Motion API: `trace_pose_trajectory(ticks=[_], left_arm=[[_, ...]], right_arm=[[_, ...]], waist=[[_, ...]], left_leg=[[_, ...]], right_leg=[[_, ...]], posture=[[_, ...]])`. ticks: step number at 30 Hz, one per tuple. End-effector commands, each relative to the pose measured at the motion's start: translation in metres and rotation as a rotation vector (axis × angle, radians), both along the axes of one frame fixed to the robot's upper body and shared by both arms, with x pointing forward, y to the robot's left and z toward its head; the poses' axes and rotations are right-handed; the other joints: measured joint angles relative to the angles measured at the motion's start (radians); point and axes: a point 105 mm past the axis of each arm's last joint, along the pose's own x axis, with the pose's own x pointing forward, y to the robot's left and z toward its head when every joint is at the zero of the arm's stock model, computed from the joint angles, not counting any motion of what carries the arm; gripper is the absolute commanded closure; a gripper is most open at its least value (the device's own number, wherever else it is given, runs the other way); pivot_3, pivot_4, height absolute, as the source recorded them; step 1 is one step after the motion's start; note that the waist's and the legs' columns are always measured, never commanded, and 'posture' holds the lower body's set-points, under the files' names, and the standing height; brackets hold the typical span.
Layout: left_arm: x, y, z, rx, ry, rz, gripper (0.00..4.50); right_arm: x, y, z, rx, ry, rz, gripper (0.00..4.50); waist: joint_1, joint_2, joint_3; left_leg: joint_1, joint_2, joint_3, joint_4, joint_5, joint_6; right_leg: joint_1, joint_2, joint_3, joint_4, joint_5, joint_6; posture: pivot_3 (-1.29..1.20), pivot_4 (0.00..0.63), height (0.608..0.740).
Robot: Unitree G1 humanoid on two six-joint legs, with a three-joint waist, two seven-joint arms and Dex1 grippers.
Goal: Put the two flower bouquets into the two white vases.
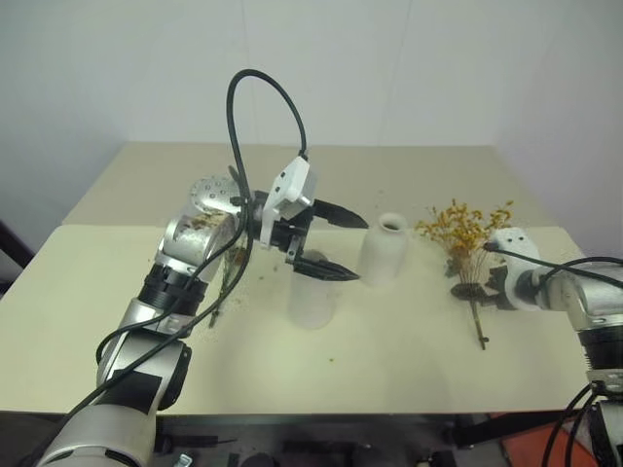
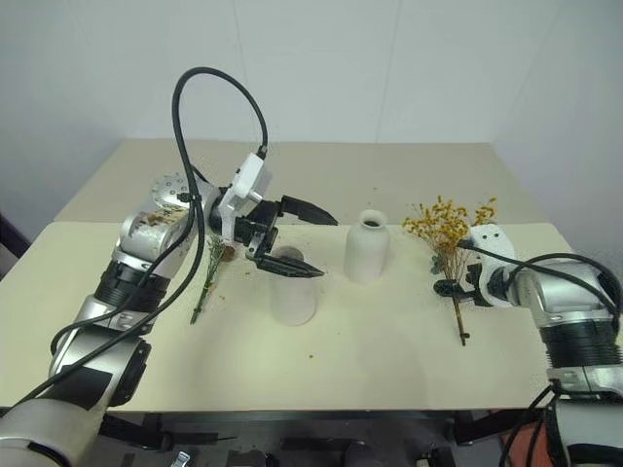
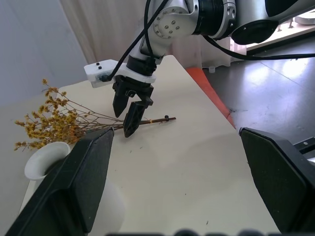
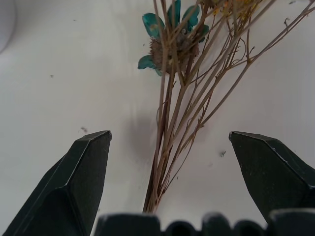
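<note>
**A:** From the head camera, where is everything?

**B:** The big bunch of tiny mustard-yellow dried blossoms on thin brown stems (image 1: 465, 243) lies on the beige table (image 1: 409, 360), off to my right. My right gripper (image 2: 450, 288) sits over its stems. The sparse grey-green sprig bunch (image 2: 207, 274) lies to my left. My left gripper (image 1: 329, 241), fingers spread and empty, hovers over the tapered white cone vase (image 1: 312, 292); the rounder narrow-necked white vase (image 1: 384, 250) stands just beside.

**A:** Left wrist?

**B:** My right fingers stand apart, straddling the stems.

**A:** Right wrist?

**B:** Both fingers wide, stems (image 4: 170, 147) between them, unpinched. They look light, brittle, shedding crumbs. I'd pinch low where they gather, gently, never the blossoms.
</note>
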Motion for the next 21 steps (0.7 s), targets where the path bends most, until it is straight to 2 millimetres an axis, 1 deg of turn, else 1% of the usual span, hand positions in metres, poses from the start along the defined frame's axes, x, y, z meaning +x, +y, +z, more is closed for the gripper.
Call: trace_pose_trajectory(ticks=[1,2,3,4,6,8,15,16,19,21], left_arm=[[-0.004,0.003,0.015,-0.041,-0.047,0.011,0.04],[-0.004,0.004,0.015,-0.044,-0.046,0.016,0.04],[-0.004,0.005,0.015,-0.045,-0.048,0.021,0.00],[-0.004,0.006,0.015,-0.044,-0.049,0.026,0.00],[-0.005,0.008,0.016,-0.051,-0.049,0.037,0.00],[-0.006,0.011,0.016,-0.059,-0.044,0.049,0.00],[-0.003,0.018,0.016,-0.063,-0.047,0.080,0.00],[-0.003,0.018,0.016,-0.064,-0.048,0.082,0.00],[-0.002,0.020,0.017,-0.064,-0.051,0.089,0.00],[-0.001,0.022,0.018,-0.062,-0.051,0.095,0.00]], right_arm=[[0.014,-0.002,0.019,-0.014,-0.073,0.008,0.00],[0.017,-0.002,0.019,-0.014,-0.073,0.006,0.00],[0.019,-0.003,0.019,-0.017,-0.071,0.003,0.38],[0.020,-0.004,0.019,-0.018,-0.069,0.002,0.55],[0.021,-0.004,0.018,-0.010,-0.058,0.005,1.26],[0.022,-0.005,0.017,-0.011,-0.043,0.005,1.80],[0.024,-0.006,0.015,-0.013,-0.021,0.000,4.30],[0.024,-0.006,0.015,-0.014,-0.020,0.001,4.46],[0.023,-0.005,0.016,-0.024,-0.022,0.009,4.46],[0.021,-0.007,0.024,-0.022,-0.053,-0.012,4.46]], waist=[[0.000,0.000,0.000],[0.000,0.000,0.000],[0.000,0.000,0.000],[0.001,0.000,0.000],[0.002,0.000,0.000],[0.002,0.000,0.000],[0.001,0.000,0.000],[0.001,0.000,0.000],[0.002,0.000,0.000],[0.001,0.001,0.000]], left_leg=[[0.000,0.000,0.000,0.000,0.000,0.000],[0.000,0.000,0.000,0.000,0.000,0.000],[0.000,0.000,0.000,0.000,0.000,0.000],[0.000,0.000,0.000,0.000,0.000,0.000],[0.000,0.000,0.000,0.000,0.000,0.000],[0.000,0.000,0.000,0.000,0.000,0.000],[0.000,0.000,0.000,0.000,0.000,0.000],[0.000,0.000,0.000,0.000,0.000,0.000],[0.000,0.000,0.000,0.000,0.000,0.000],[0.000,0.000,0.000,0.000,0.000,0.000]], right_leg=[[0.000,0.000,0.000,0.000,0.000,0.000],[0.000,0.000,0.000,0.000,0.000,0.000],[0.000,0.000,0.000,0.000,0.000,0.000],[0.000,0.000,0.000,0.000,0.000,0.000],[0.000,0.000,0.000,0.000,0.000,0.000],[0.000,0.000,0.000,0.000,0.000,0.000],[0.000,0.000,0.000,0.001,0.000,0.000],[0.000,0.000,0.000,0.001,0.000,0.000],[0.000,0.000,0.000,0.001,0.000,0.000],[0.000,0.000,0.000,0.001,0.000,0.000]], posture=[[0.00,0.150,0.740],[0.00,0.150,0.740],[0.00,0.150,0.740],[0.00,0.150,0.740],[0.00,0.150,0.740],[0.00,0.150,0.740],[0.00,0.150,0.740],[0.00,0.150,0.740],[0.00,0.150,0.740],[0.00,0.150,0.740]])
